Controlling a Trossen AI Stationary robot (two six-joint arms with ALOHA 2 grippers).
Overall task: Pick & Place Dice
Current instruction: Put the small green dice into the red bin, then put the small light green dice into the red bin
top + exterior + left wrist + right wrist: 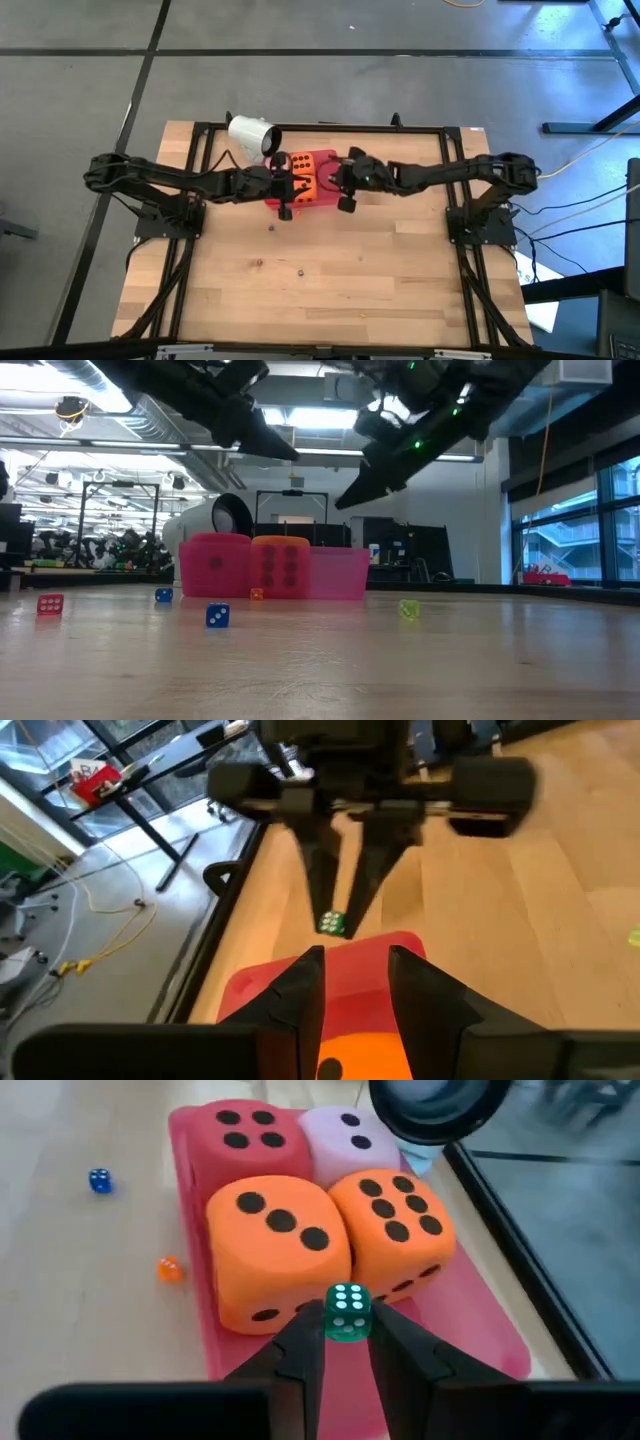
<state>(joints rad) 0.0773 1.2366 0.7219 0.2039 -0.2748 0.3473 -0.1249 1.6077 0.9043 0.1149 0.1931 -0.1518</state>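
Right wrist view puts you closest: the right gripper [347,1342] has its two dark fingers [300,1355] pinched on a tiny green die [347,1311], and you can see its white dots. Just past it sit four big soft dice packed tight on the flat red tray [480,1330]: two orange dice [275,1245] in the near row, side by side, and behind them the red die [245,1135] and the pale pink die [350,1140]. A small orange die [170,1269] and a small blue die [99,1180] lie on the wood beside the tray. Only this view shows you all four big dice at once. From the left wrist camera, you see the left gripper [355,985] with its fingers a little apart and nothing between them, held over the tray. From the low camera, you get more tiny dice on the table: a red one [50,604], two blue ones [217,616] and a yellow-green one [409,609]. From high up, you see both grippers meet over the tray, with the white lamp standing just beyond.
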